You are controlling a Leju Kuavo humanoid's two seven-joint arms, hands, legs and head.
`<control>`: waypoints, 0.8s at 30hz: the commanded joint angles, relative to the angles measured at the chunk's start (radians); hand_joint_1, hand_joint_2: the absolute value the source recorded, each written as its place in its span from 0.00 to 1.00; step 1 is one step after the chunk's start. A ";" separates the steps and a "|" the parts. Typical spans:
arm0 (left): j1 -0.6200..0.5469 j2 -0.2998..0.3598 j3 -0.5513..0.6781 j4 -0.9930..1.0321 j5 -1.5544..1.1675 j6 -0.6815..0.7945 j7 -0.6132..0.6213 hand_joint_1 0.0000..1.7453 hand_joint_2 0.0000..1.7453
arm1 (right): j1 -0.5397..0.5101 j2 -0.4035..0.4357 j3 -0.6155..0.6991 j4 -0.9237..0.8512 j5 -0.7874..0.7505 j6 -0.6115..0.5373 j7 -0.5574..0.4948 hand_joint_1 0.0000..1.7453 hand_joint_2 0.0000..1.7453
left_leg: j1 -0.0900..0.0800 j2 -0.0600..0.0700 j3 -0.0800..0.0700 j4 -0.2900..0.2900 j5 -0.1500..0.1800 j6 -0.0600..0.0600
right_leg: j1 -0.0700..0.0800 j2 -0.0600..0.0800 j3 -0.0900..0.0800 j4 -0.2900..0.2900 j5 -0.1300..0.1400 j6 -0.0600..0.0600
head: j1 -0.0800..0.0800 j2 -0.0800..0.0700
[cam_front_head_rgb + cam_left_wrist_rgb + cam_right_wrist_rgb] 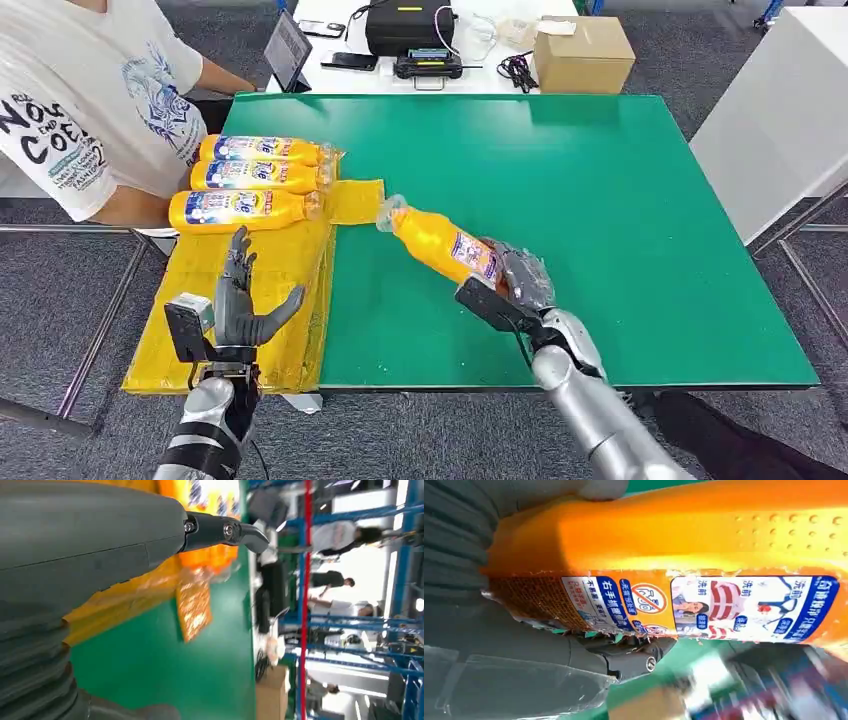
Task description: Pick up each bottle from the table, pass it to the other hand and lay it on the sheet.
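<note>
Right hand [520, 285] grasps an orange bottle [440, 243] by its base end, fingers [634, 661] wrapped round it, cap end pointing toward the sheet [240, 300], held tilted over the green surface [560, 200]. Bottle label in the right wrist view: blue & white panels w/ Chinese writing, a red no-symbol, small pics; too small to read apart from 右手 in one blue panel.

Left hand [245, 305] is up over the sheet's near part, fingers spread, grasping nothing.

Three more orange bottles [250, 177] lie side by side on the sheet's far end, caps toward the green, blue-white labels w/ writing I can't make out. Sheet is yellow, crinkly plastic, draped along the surface's left edge; a flap [357, 200] of it reaches onto the green, near the held bottle's cap.

Most of the green to the right & far side is open. A person [90, 100] in a white printed tee stands at the far left corner, just beside the three bottles. Beyond: a white desk w/ a cardboard box [583, 53], black case [410, 25], cables. Grey carpet floor; blue racking in the left wrist view.
</note>
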State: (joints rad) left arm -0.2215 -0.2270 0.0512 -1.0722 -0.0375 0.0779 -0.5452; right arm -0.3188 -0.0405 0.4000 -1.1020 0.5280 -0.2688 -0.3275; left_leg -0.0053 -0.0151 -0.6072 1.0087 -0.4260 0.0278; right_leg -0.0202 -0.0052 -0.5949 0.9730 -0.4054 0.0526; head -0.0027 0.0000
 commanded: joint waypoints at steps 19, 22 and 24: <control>0.068 0.074 -0.189 -0.095 0.207 -0.193 0.160 0.00 1.00 | 0.269 0.143 -0.335 -0.380 -0.073 -0.092 -0.205 1.00 1.00 | 0.000 0.001 0.001 -0.001 -0.001 -0.001 | 0.000 0.000 0.001 -0.001 -0.001 -0.002 | 0.000 0.000; 0.080 0.078 -0.214 -0.091 0.232 -0.249 0.170 0.00 1.00 | 0.275 0.170 -0.303 -0.294 -0.074 -0.050 -0.240 1.00 1.00 | 0.001 0.004 0.005 -0.001 -0.003 -0.002 | 0.001 0.003 0.005 -0.002 -0.002 -0.003 | 0.000 0.000; 0.087 0.077 -0.234 -0.094 0.250 -0.280 0.186 0.00 1.00 | 0.276 0.190 -0.267 -0.234 -0.059 -0.037 -0.256 1.00 1.00 | 0.002 0.004 0.005 -0.001 -0.003 -0.002 | 0.002 0.003 0.005 -0.003 -0.001 -0.003 | 0.000 0.000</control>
State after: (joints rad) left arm -0.1439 -0.2033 -0.0896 -1.1795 0.1765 -0.1334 -0.3907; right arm -0.0401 0.0854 0.1068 -1.5221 0.4585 -0.3480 -0.5412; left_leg -0.0064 -0.0146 -0.6097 1.0085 -0.4261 0.0279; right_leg -0.0212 -0.0051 -0.5970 0.9727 -0.4055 0.0527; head -0.0023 0.0000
